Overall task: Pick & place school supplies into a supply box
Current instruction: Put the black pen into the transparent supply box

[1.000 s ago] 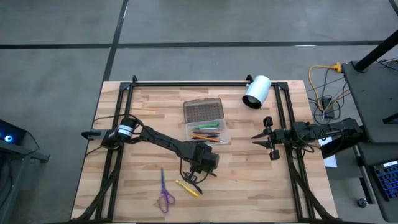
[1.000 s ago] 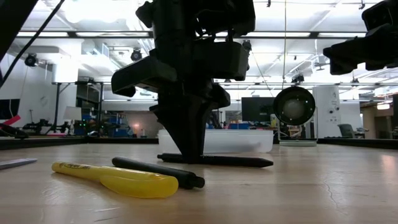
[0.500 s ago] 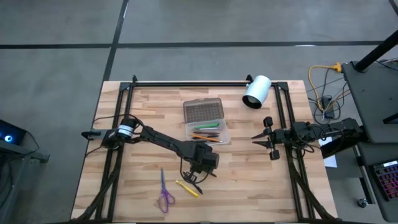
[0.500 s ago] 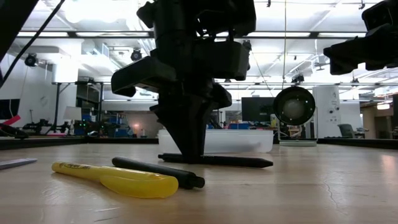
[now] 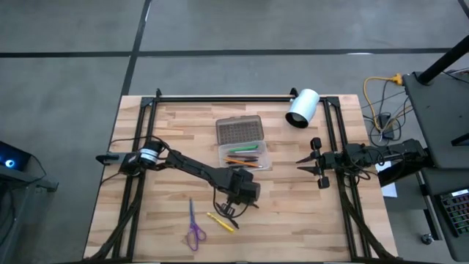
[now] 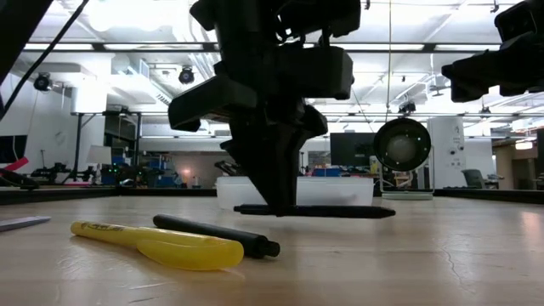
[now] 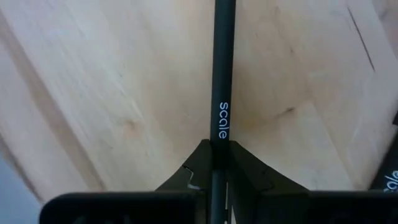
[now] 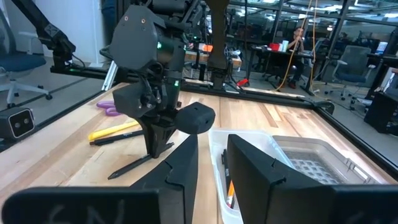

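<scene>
Several pens already in the supply box (image 5: 244, 152), green and orange among them, lying in the clear half nearer the table's front, with the grey textured lid hinged open on the far side. Roughly mid-task by that count, judging from what lies inside against what remains outside.

One black pen (image 6: 314, 210) clamped between the closed fingers of the left gripper (image 5: 234, 207), just in front of the supply box and a little to its left in the high view. Held level and, to judge from the low view, barely clear of the wood; white lettering along the barrel plain in the left wrist view, the fingers (image 7: 245, 171) pinching it from both sides.

Left on the table, in front of the supply box and beyond the held pen: a yellow highlighter (image 6: 157, 245), a second black pen (image 6: 217, 234) beside it, and purple-handled scissors (image 5: 193, 229) farther to the left.

Off to the right of the supply box, at the table's edge, the right gripper (image 5: 306, 166) waiting, fingers (image 8: 181, 168) parted with a clear gap, nothing between them.

Unrelated to the job, a white cylinder (image 5: 302, 108) behind the supply box to its right.

Remaining, by this judgement: carrying the held pen over the clear half, releasing it, then three more pickups.
</scene>
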Robot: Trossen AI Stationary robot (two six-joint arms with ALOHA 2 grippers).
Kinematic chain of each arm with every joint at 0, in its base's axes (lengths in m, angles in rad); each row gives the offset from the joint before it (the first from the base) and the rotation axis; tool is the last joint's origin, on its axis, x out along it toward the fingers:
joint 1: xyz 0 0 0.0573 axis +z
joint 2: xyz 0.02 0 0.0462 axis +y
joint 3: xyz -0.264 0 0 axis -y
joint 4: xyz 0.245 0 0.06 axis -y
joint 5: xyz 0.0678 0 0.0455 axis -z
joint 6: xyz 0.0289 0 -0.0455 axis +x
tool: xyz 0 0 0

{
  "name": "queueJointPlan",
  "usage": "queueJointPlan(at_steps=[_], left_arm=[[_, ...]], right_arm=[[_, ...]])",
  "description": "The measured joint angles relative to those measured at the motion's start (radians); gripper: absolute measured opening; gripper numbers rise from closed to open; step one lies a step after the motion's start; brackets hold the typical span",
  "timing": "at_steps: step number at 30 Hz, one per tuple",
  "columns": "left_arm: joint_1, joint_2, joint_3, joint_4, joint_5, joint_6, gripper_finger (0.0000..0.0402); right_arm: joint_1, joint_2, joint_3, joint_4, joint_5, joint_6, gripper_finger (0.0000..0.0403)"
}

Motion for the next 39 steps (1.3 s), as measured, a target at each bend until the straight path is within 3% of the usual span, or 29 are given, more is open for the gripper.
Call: queueJointPlan(at_steps=[8, 19, 39], left_arm=[[-0.013, 0.000, 0.008, 0.002, -0.021, 0.000, 0.0012], [-0.020, -0.030, 0.009, 0.027, -0.133, -0.012, 0.0012], [-0.045, -0.054, 0.009, 0.033, -0.540, -0.125, 0.0012]], right_arm=[[0.000, 0.000, 0.000, 0.000, 0.000, 0.000, 0.0068], [0.000, 0.000, 0.000, 0.000, 0.000, 0.000, 0.0081], [0.000, 0.000, 0.000, 0.000, 0.000, 0.000, 0.0076]])
